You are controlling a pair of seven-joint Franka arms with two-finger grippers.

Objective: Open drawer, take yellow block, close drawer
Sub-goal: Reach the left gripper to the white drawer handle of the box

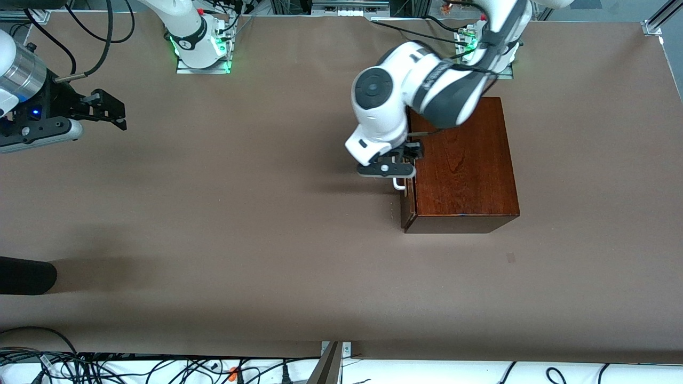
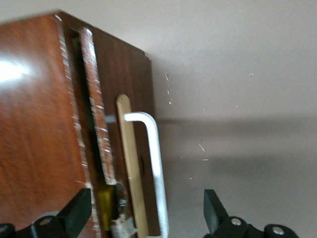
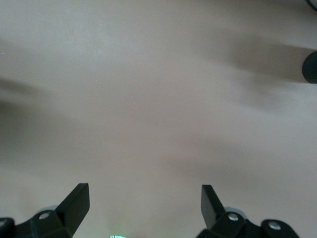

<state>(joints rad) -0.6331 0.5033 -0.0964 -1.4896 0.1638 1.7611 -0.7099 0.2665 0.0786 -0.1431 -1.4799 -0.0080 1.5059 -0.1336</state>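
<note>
At center right of the front view, the left end effector (image 1: 404, 166), fingers spread and holding nothing, straddles the drawer (image 1: 408, 198)'s white handle (image 2: 151, 163) and should close squarely before pulling straight, while the right end effector (image 1: 109, 112) waits open at upper left.

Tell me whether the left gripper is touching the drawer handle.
Apart. In the left wrist view the left gripper has its jaws open, straddling the white handle of the drawer, with a clear gap on each side.
</note>
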